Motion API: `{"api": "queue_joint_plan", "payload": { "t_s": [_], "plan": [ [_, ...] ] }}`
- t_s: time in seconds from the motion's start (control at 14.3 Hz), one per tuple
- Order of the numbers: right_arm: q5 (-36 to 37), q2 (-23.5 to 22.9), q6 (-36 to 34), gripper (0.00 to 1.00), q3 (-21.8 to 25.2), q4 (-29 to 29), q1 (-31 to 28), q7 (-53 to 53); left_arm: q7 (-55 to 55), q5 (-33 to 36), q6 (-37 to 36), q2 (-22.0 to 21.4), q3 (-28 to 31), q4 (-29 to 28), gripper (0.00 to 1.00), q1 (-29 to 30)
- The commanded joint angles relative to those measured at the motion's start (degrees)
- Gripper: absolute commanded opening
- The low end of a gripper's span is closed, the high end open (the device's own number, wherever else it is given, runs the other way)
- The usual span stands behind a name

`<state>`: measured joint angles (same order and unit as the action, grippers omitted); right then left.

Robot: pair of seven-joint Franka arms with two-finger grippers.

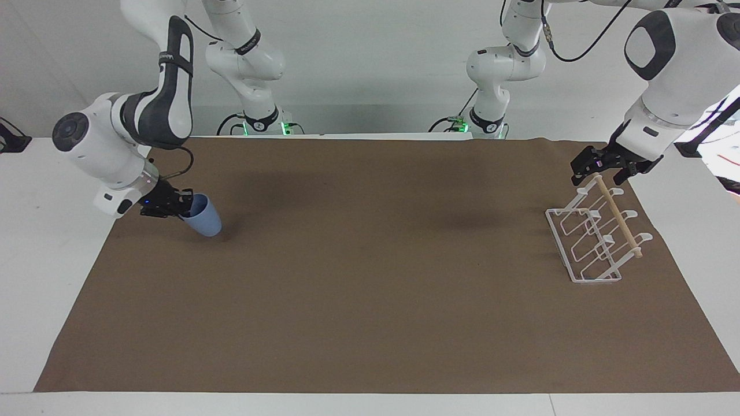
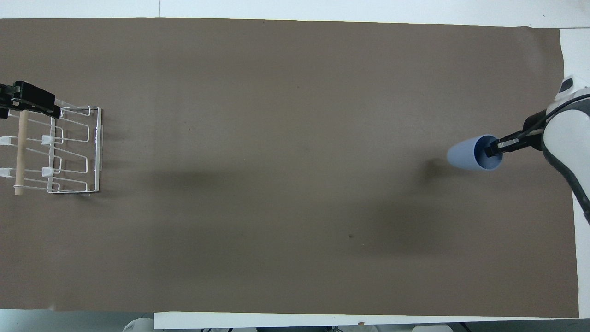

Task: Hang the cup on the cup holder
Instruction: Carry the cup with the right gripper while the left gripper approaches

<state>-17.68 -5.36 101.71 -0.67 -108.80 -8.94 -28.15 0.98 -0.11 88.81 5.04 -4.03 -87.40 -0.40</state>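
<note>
One small light-blue tapered plastic cup (image 1: 203, 215) is up off the brown table mat (image 1: 370, 277) at the right arm's end, pinched by its rim in the right gripper (image 1: 180, 203), fingers clamped tight on the wall. It's tilted, long axis slanting, base aimed down toward the table's middle, mouth toward the gripper. Left gripper (image 1: 598, 163) waits, fingers spread, over the white wire cup holder (image 1: 595, 237) with its wooden dowel.

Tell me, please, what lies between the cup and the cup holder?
Only bare brown mat between cup and cup holder, clearest in the overhead view.
</note>
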Motion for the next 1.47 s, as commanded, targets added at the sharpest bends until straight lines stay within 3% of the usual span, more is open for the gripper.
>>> {"api": "queue_joint_plan", "payload": {
  "t_s": [0.0, 0.28, 0.56, 0.7, 0.84, 1.12, 1.26, 1.4],
  "plan": [
    [-13.73, 0.35, -4.57, 0.0, -0.47, 0.87, 1.11, 2.11, 1.04, 0.02, -2.58, -1.69, 0.16, -0.58, 1.0, -0.04],
    [-33.34, 1.23, -3.37, 0.0, -0.38, -0.89, 7.96, 10.62, -2.61, -0.07, -3.74, -3.98, 0.07, -5.31, 1.0, -0.47],
    [-45.48, 2.11, 6.19, 0.0, -0.38, -4.13, 16.13, 20.55, -27.45, -2.42, 7.57, -9.96, -0.36, -19.36, 1.0, -7.84],
    [-46.3, 1.41, 10.77, 0.0, -0.38, -4.14, 20.79, 23.56, -42.64, -9.35, 11.19, -9.79, -0.28, -19.92, 1.0, -10.49],
    [-47.36, -0.43, 12.55, 0.0, -0.38, -4.23, 23.43, 24.36, -61.27, -11.58, 16.45, -9.61, -0.36, -20.01, 1.0, -13.38],
    [-48.33, -1.67, 13.08, 0.0, -0.38, -3.96, 25.64, 26.73, -83.89, -12.28, 24.1, -7.86, -0.45, -19.83, 1.0, -19.36],
    [-48.42, -1.67, 14.39, 0.0, -0.38, -4.05, 27.31, 27.18, -90.06, -18.49, 27.19, -7.33, -0.28, -18.96, 1.0, -19.55],
    [-48.42, -1.67, 15.36, 0.0, -0.47, -4.05, 27.75, 27.53, -99.89, -19.75, 27.2, -5.58, -0.28, -15.71, 1.0, -19.64]
  ]
}}
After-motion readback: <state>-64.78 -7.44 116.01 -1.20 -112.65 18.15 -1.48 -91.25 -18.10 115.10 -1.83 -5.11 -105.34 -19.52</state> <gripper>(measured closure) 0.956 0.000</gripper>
